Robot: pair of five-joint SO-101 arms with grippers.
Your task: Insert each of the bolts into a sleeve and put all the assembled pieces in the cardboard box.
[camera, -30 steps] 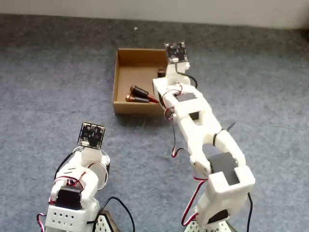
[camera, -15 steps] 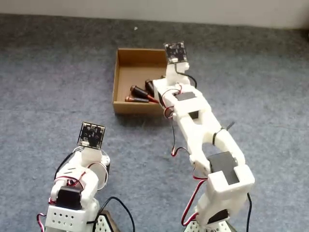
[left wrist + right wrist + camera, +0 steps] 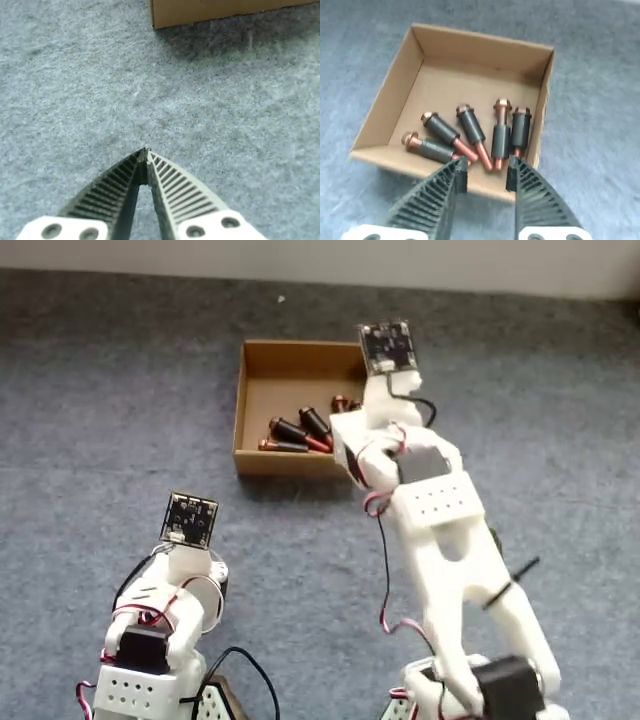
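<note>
Copper bolts (image 3: 503, 106), sleeved, flat in box (image 3: 485, 50), tips twd right tool (image 3: 487, 167).

No readable text, number, label or sign found. Walls of the cardboard box (image 3: 241, 400) plain brown on every face shown. The left wrist board (image 3: 189, 519) and the right wrist board (image 3: 388, 346) carry fine markings, too small to make out.

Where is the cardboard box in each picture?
High view: the cardboard box is upper middle.
Left wrist view: the cardboard box lies well past the shut left claw.
Right wrist view: the cardboard box lies just past the open right claw.
Shared landmark: the grey carpet.
</note>
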